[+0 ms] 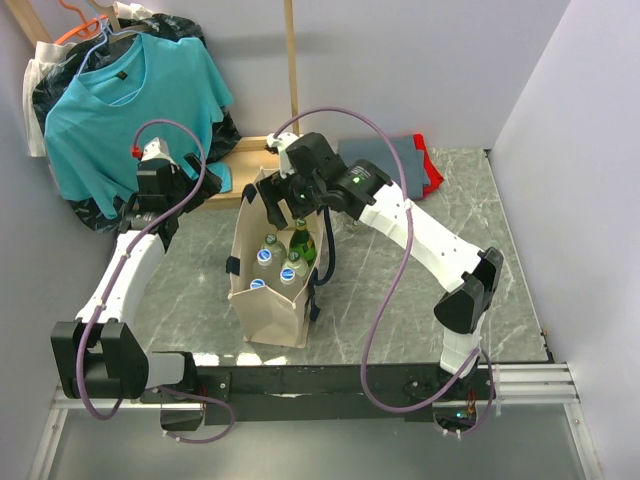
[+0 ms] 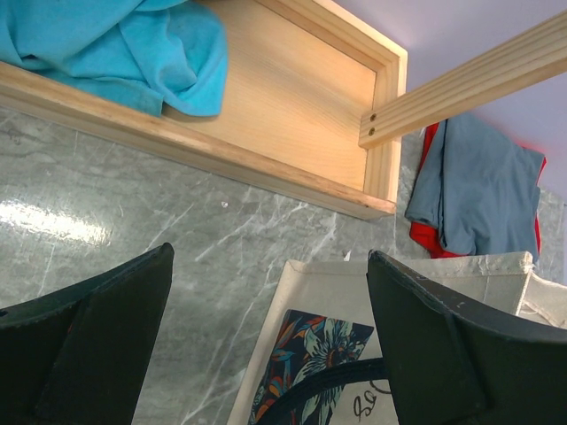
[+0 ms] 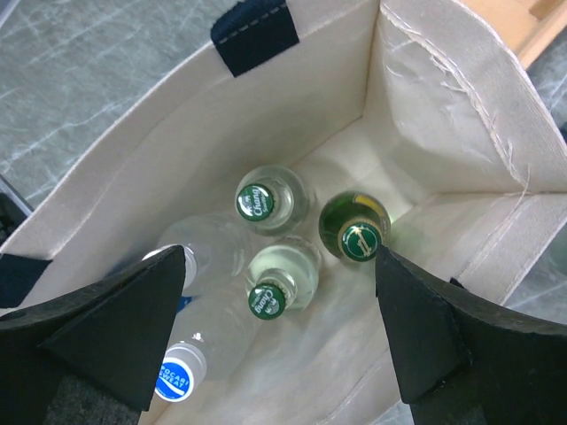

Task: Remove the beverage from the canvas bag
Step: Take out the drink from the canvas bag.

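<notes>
The beverage is one of several capped bottles standing upright inside the tall beige canvas bag. They sit directly beneath the right end effector, whose fingers stand apart over the bag mouth and grip nothing.

Nearest its centreline are a clear bottle with a green cap and a dark green glass bottle. A second green-capped clear bottle sits just beyond, and a blue-capped clear plastic bottle lies beside one finger.

**Hazards**
- The necks are crowded, so closing could catch two bottles or knock a neighbour over.
- The dark green glass bottle stands near a bag wall, so a finger could pinch canvas.
- The black strap handle could snag on withdrawal.
- The bag is unbraced. The left end effector, fingers also apart, hangs off to its side without touching it, so the bag may lift or tip with the bottle.

**Clearance**
- Canvas walls bound the end effector on four sides, so the open path is straight up.
- Beyond the bag, a pale wooden frame and a grey-and-red folded cloth rest on the grey marble tabletop, limiting travel that way.
</notes>
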`<state>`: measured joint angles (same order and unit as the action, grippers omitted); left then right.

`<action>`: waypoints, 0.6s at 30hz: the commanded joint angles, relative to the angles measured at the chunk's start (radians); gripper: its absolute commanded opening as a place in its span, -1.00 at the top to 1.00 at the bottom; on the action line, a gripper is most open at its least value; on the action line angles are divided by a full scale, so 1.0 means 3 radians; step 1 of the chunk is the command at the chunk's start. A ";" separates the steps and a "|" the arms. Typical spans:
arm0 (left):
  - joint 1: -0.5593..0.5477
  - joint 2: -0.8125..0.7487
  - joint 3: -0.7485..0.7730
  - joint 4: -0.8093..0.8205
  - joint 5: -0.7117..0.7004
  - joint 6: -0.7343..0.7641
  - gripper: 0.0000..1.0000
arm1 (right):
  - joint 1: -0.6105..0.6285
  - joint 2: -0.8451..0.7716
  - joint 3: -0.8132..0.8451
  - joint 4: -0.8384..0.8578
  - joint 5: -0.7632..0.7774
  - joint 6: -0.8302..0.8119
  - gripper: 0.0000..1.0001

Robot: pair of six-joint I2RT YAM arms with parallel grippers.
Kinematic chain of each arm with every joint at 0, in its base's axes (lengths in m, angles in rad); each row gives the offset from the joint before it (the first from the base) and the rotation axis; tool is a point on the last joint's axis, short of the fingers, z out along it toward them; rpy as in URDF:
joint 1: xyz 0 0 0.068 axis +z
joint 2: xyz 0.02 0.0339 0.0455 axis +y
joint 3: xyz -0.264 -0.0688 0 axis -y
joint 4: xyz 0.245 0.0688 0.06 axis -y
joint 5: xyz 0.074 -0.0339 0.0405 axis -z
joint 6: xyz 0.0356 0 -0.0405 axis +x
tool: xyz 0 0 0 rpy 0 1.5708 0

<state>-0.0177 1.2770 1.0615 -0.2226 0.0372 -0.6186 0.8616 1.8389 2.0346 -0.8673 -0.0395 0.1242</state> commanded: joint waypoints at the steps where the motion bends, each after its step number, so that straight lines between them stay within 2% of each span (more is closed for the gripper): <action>1: -0.0018 -0.0007 0.0021 0.0128 0.0014 -0.0035 -0.93 | 0.0038 0.0032 -0.0012 -0.0090 0.0096 0.0026 -0.86; 8: -0.0023 0.0013 0.0041 0.0128 0.0014 -0.0040 -0.93 | 0.0053 0.0180 0.0075 -0.0228 0.0126 0.0026 -0.82; 18: -0.0023 0.0028 0.0016 0.0144 0.0019 -0.0050 -0.93 | 0.0058 0.0216 -0.0053 -0.0289 0.0433 0.0046 -0.82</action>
<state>-0.0204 1.2873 1.0615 -0.2222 0.0372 -0.6228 0.8711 1.9167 2.0277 -0.9417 0.0376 0.1326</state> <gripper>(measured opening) 0.966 0.908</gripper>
